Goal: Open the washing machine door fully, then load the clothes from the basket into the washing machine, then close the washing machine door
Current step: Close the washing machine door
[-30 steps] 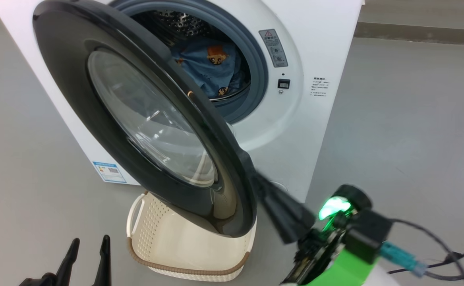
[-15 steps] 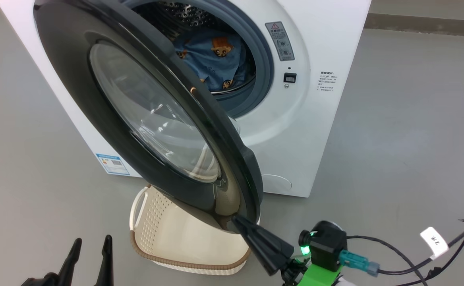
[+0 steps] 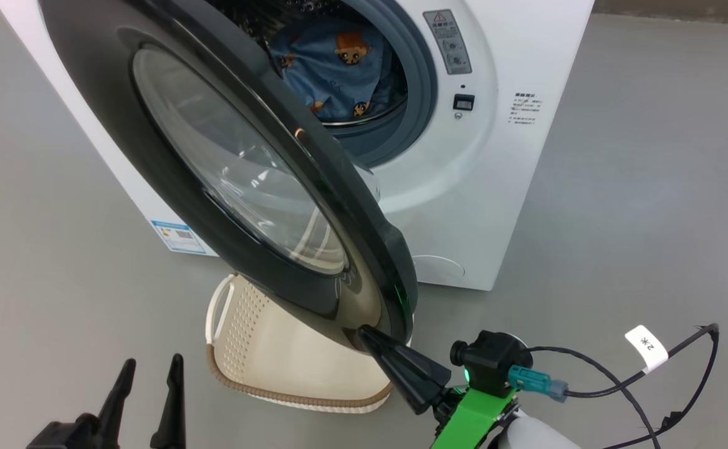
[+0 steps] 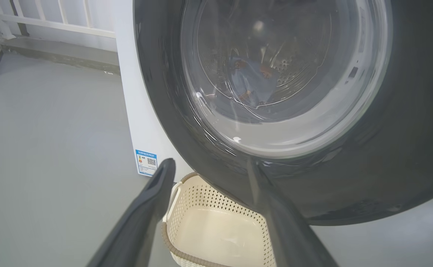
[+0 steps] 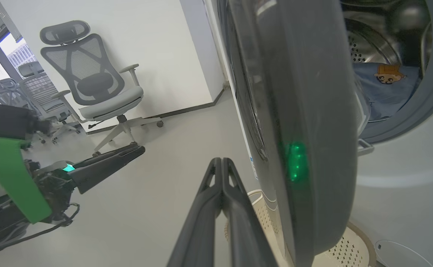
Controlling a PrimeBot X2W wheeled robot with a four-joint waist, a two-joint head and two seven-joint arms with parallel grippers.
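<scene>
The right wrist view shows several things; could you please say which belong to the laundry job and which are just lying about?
Job: glossy black round washing machine door; white boxy washing machine; light-blue printed fabric clothes in the drum; cream perforated plastic basket.
Lying about: grey mesh office chair; more grey chairs behind it.

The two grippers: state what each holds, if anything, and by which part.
Nothing is held. The left gripper stands open above the floor; the right gripper is shut on nothing, its tips by the lower rim of the washing machine door.
</scene>
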